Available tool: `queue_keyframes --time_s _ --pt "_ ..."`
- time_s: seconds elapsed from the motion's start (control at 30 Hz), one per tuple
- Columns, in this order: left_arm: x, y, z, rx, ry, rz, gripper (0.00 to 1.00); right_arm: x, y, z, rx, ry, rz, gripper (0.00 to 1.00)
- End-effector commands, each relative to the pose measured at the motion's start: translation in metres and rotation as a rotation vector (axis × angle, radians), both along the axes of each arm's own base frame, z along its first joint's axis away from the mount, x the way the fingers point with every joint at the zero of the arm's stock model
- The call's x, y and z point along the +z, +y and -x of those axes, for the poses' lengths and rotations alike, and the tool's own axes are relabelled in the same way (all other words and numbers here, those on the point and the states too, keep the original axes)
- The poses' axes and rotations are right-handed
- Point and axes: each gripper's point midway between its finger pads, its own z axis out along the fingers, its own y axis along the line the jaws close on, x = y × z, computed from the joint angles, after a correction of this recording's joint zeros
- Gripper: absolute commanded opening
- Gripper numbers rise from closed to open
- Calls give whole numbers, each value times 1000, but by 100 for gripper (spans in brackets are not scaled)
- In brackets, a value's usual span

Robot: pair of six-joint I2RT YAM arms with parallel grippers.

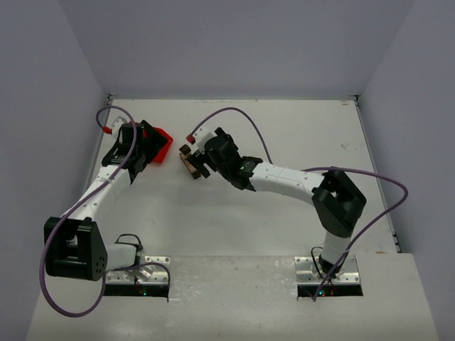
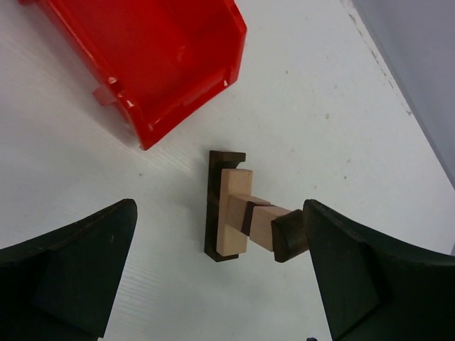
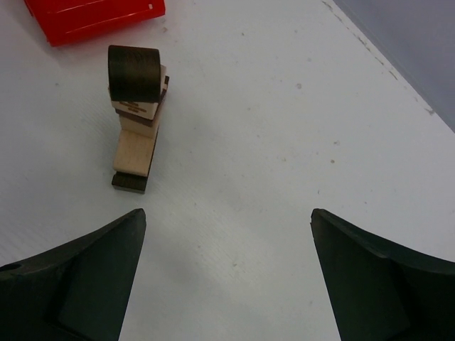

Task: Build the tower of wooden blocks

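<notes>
The wood block tower (image 1: 189,163) stands on the white table (image 1: 284,128) just right of the red bin. It has a dark base, a tan plank, tan cubes with a dark layer, and a dark rounded top piece (image 3: 134,74). In the left wrist view the tower (image 2: 229,212) shows between my open fingers, its top (image 2: 287,239) next to the right finger (image 2: 370,277); I cannot tell if they touch. My left gripper (image 2: 219,207) is open and empty, near the bin (image 1: 144,145). My right gripper (image 3: 227,213) is open and empty, just right of the tower (image 1: 201,160).
A red plastic bin (image 1: 162,145) sits left of the tower, under my left gripper; it also shows in the left wrist view (image 2: 146,60) and the right wrist view (image 3: 92,18). Grey walls enclose the table at the back and on both sides.
</notes>
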Motion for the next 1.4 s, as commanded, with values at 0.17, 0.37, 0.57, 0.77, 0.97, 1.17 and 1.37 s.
queue_keyframes --time_s 0.17,0.37,0.57,0.77,0.97,1.17,1.37 --pt "19 -64 -42 -324 -137 191 100 31 -61 14 -212 -51 -73 99" --pt "28 -94 -51 -461 -186 252 100 29 -85 21 -269 -44 -58 99" --pt "37 -97 -52 -476 -218 248 100 26 -92 23 -293 -40 -41 99" --pt "40 -104 -49 -517 -223 264 100 29 -95 22 -310 -46 -41 99" --pt "37 -108 -37 -547 -212 278 100 29 -98 22 -317 -50 -35 99" --pt "36 -92 -33 -453 -198 235 100 29 -99 23 -319 -50 -35 99" --pt "28 -80 -29 -382 -158 208 100 30 -99 23 -318 -46 -45 99"
